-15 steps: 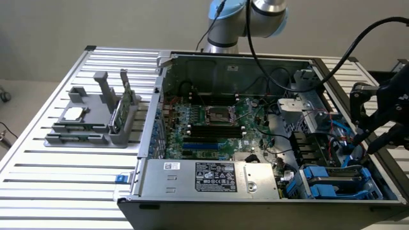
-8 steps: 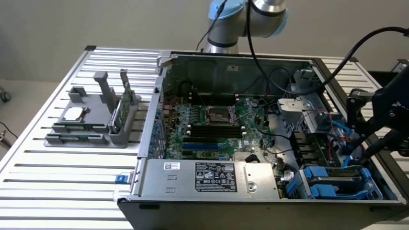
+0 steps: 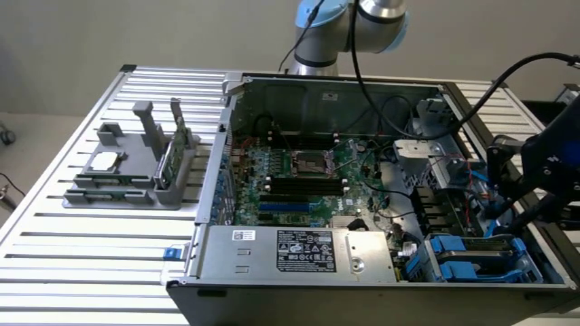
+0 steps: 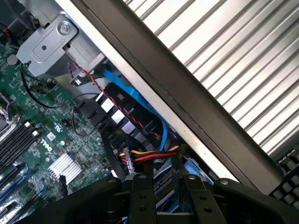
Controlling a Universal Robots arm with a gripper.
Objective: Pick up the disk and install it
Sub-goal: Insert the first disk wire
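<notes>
Black gripper hangs low over the blue drive bays in the open computer case, at the exterior view's right. The case sits on a ribbed metal surface. From the wrist, its two fingers are part open and hold nothing, just beside the red and yellow wires near the case wall.

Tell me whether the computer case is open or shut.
Open: the case has no side panel on, and the motherboard lies exposed.
</notes>
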